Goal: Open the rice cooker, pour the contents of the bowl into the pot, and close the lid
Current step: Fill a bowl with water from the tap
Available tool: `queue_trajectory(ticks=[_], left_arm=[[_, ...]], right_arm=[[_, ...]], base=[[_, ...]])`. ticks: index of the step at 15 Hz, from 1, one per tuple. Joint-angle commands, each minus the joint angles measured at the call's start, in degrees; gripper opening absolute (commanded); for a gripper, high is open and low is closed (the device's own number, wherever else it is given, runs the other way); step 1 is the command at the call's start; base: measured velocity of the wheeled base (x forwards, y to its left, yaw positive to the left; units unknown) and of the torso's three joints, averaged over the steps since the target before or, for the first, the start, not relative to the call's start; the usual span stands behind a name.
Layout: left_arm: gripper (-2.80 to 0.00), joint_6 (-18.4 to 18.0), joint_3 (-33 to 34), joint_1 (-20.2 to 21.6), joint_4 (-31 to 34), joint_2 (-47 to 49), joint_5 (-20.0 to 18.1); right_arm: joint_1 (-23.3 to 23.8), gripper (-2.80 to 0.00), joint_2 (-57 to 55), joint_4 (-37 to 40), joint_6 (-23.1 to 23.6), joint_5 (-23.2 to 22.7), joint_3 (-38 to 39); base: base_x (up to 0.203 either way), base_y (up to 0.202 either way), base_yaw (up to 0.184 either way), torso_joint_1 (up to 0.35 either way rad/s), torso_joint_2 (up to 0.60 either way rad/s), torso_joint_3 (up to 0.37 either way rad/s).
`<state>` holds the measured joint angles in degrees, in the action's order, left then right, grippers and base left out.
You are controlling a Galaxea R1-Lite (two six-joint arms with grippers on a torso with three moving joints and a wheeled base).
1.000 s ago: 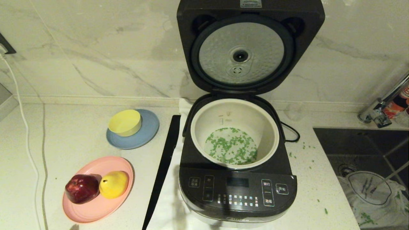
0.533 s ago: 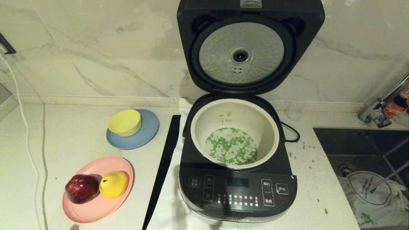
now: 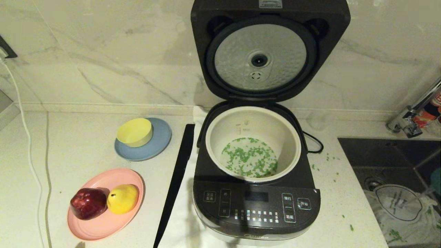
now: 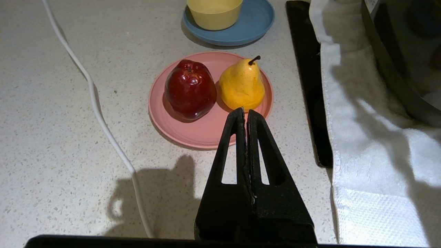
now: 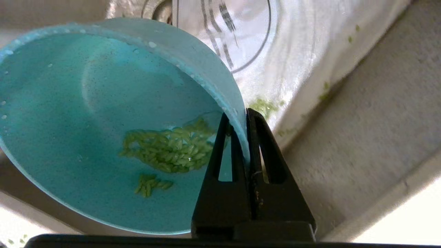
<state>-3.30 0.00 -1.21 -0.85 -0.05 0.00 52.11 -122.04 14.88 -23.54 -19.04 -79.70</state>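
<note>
1. The right gripper (image 5: 240, 119) pinches the bowl's (image 5: 103, 113) rim at the right wrist view's centre; keep the pinch tight.
2. Green contents (image 5: 168, 148) remain inside; tip gently.
3. Head view centre: pot (image 3: 220, 137) waits beneath the raised lid (image 3: 206, 34).
4. Left gripper (image 4: 246, 111), closed and empty, sits parked.

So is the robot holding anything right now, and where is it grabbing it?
Yes. The right tool is pinched shut on the rim of the teal bowl, one finger inside and one outside. The left tool is shut on nothing.
</note>
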Motion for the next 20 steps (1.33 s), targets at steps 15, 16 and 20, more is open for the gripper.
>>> queue_trajectory(ticks=[15,16,20], left_arm=[[-2.8,0.05,0.53,-0.02,-0.03,-0.13,0.0],[-2.8,0.05,0.53,-0.02,-0.02,-0.13,0.0],[-2.8,-0.04,0.53,-0.02,0.05,-0.13,0.0]], right_arm=[[-2.46,-2.8,-2.06,0.73,-3.09,0.15,-4.79],[-2.39,-2.8,-1.9,0.76,-3.18,0.15,-4.77],[-2.62,-2.8,0.08,1.29,-2.96,0.23,-2.55]], base=[[0.0,0.0,0.0,0.0,0.0,0.0],[0.0,0.0,0.0,0.0,0.0,0.0],[0.0,0.0,0.0,0.0,0.0,0.0]])
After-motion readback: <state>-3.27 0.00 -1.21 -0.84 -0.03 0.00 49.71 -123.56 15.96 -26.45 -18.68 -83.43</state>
